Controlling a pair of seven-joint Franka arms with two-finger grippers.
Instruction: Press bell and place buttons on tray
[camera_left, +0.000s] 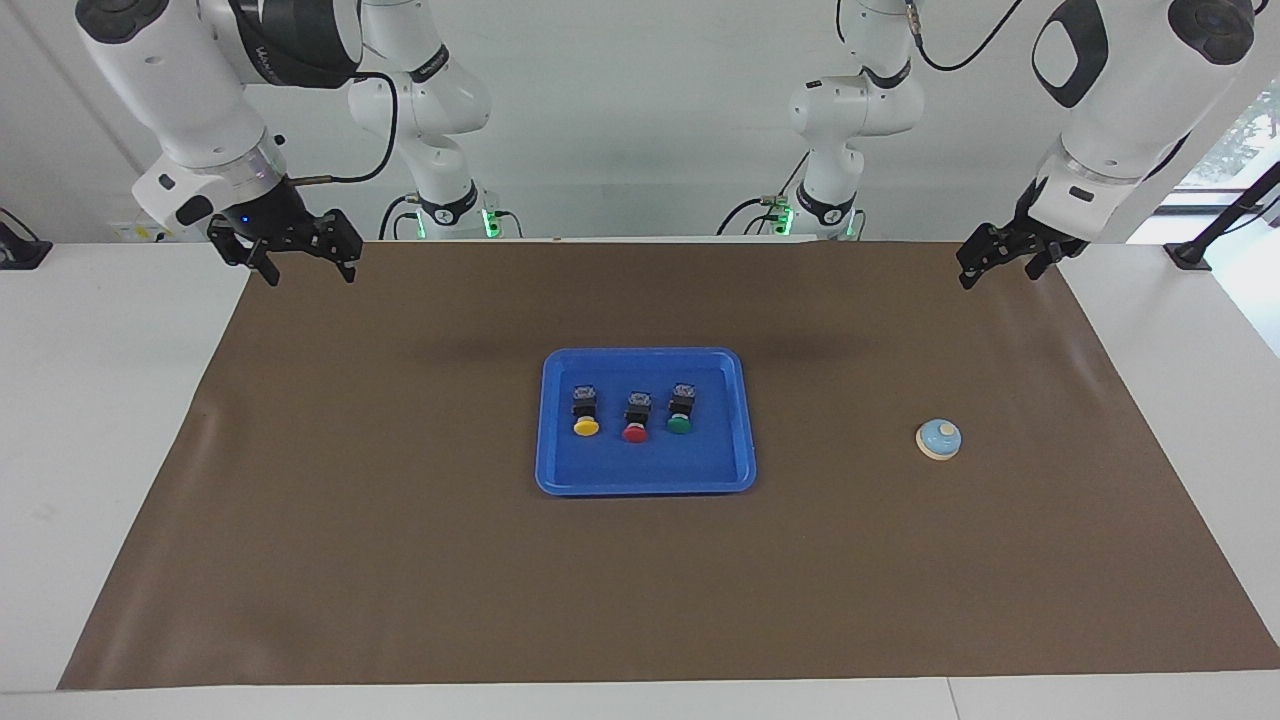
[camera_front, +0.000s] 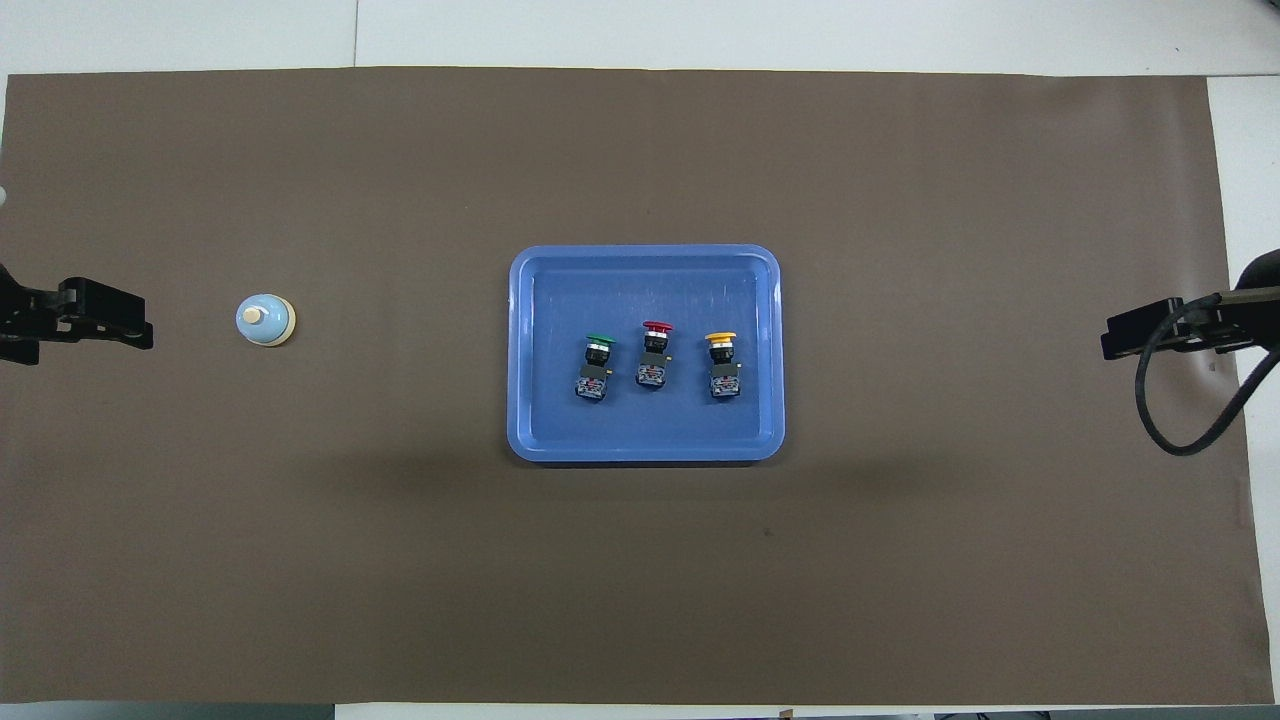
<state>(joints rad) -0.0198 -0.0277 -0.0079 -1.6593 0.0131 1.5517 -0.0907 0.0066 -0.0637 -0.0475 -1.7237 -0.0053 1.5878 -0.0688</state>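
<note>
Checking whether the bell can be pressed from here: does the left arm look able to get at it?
Probably yes. The bell stands alone on the mat at the left arm's end, the open left gripper is raised there, nothing between.

Left hand (camera_front: 120, 328) and right hand (camera_front: 1125, 340) perhaps edge-cropped overhead.
</note>
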